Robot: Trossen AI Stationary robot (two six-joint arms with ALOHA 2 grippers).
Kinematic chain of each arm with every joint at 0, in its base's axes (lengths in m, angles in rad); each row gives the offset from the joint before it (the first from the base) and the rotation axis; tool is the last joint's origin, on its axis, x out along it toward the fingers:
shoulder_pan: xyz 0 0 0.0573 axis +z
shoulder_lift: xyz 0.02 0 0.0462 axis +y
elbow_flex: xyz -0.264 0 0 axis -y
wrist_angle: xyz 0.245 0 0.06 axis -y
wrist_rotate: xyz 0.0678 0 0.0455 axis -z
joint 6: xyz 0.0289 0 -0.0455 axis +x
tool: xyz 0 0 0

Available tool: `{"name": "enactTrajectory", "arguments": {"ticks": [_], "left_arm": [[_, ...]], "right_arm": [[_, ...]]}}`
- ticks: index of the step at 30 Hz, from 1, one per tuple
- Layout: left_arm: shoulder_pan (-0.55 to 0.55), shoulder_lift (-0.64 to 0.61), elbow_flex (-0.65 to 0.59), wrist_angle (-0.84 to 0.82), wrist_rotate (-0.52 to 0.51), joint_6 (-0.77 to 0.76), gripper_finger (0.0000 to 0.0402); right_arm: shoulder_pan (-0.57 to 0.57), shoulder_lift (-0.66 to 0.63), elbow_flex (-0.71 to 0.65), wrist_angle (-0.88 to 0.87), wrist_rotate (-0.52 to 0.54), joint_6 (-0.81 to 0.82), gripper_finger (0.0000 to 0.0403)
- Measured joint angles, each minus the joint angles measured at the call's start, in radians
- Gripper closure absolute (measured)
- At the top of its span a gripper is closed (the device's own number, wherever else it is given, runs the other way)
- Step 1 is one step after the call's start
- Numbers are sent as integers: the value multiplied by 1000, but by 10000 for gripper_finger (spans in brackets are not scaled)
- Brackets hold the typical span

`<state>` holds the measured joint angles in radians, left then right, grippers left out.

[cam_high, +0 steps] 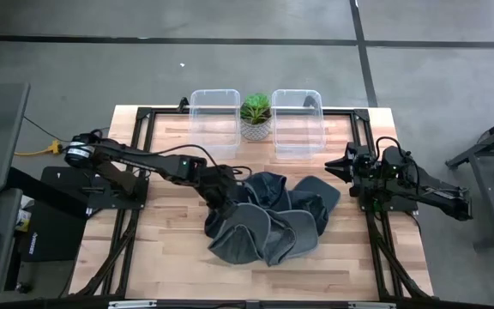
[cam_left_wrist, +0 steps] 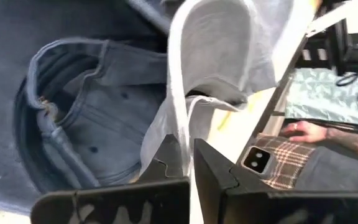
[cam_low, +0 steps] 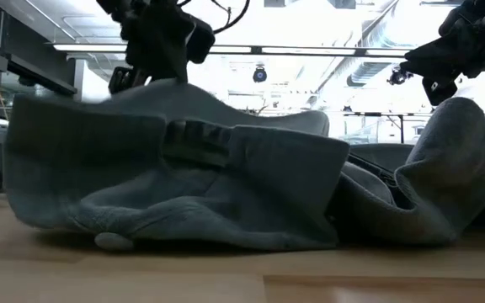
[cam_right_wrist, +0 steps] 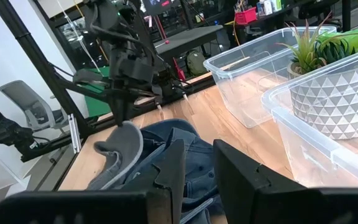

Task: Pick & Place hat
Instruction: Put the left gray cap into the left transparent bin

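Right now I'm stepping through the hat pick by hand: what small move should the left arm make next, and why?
Probably lift straight up a little. The left end effector is shut on the brim of a hat, with other hats piled against it; a short rise would show whether it comes free before heading to a bin.

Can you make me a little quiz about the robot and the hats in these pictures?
1. True or false: the left gripper is pinching the brim of a hat.
2. What stands between the two clear bins? A) a cup B) a potted plant C) a ball
3. Fill in: the right gripper hangs beside the pile, holding ____.

Key: 1 true; 2 B; 3 nothing
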<state>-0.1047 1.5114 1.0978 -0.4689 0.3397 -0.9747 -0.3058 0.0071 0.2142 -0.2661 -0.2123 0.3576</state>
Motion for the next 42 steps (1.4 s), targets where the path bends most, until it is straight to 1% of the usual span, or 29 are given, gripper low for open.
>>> {"name": "enactTrajectory", "arguments": {"ticks": [4, 9, 11, 15, 21, 24, 26, 28, 34, 37, 39, 42], "left_arm": [[0, -1, 3, -14, -12, 6, 401], [0, -1, 3, -14, -82, 24, 401], [0, -1, 3, -13, -94, 27, 401], [0, 0, 3, -12, -91, 33, 401], [0, 64, 1, 7, -87, 32, 401], [0, 81, 1, 2, -51, 57, 392], [0, 85, 1, 23, -25, 80, 372], [0, 89, 1, 42, -13, 81, 341], [-17, 90, 1, 123, -9, 79, 214], [-29, 125, 4, 162, 16, 77, 161], [-37, 154, 1, 159, 28, 76, 138], [-41, 169, 2, 164, 54, 77, 123]], "right_arm": [[0, 0, 0, 0, 0, 0, 325], [0, 0, 0, 0, 0, 0, 324], [0, 0, 0, 0, 0, 0, 325], [0, 0, 0, 0, 0, 0, 325], [0, 0, 0, 0, 0, 0, 325], [0, 0, 0, 0, 0, 0, 325], [0, 0, 0, 0, 0, 0, 325], [0, 3, 0, -1, 0, 0, 325], [0, 5, 0, -2, 0, 0, 325], [0, 5, 0, -2, 0, 0, 324], [0, 5, 0, -2, 0, 0, 325], [0, 5, 0, -2, 0, 0, 325]]}}
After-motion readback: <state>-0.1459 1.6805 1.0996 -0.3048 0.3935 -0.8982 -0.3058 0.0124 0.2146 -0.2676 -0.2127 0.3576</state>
